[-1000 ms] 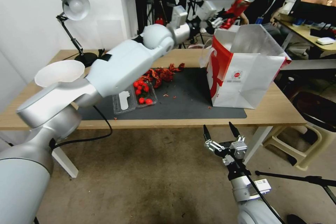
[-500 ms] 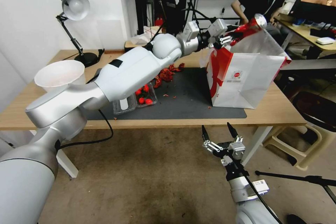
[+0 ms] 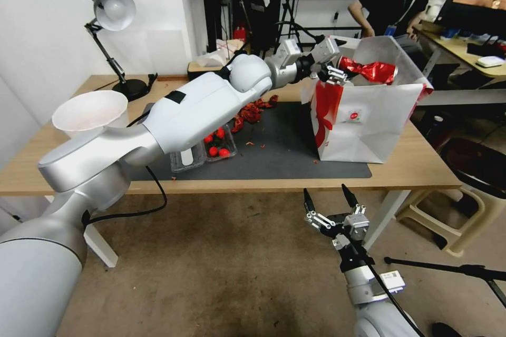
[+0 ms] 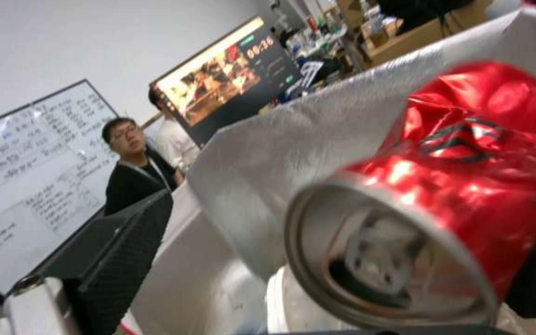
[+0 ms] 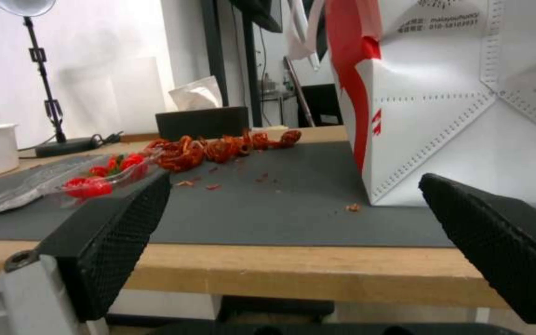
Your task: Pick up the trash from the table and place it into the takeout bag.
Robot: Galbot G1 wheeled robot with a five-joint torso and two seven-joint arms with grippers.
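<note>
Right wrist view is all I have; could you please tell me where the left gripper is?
Observer: The left gripper is at the open top of the takeout bag.
Operator: Is it holding anything?
Observer: No, it is letting go of a crushed red can, which lies sideways in the bag's mouth.
Operator: And where does my right gripper sit, please?
Observer: The right gripper hangs open, a little higher than the table's front edge, in front of the bag.

The room is evenly bright, and shadows lie soft under the surface (image 3: 421, 168). The head view bows at its edges. In the left wrist view the crushed red can (image 4: 466, 186) looms blurred, glare on its crumpled skin.
</note>
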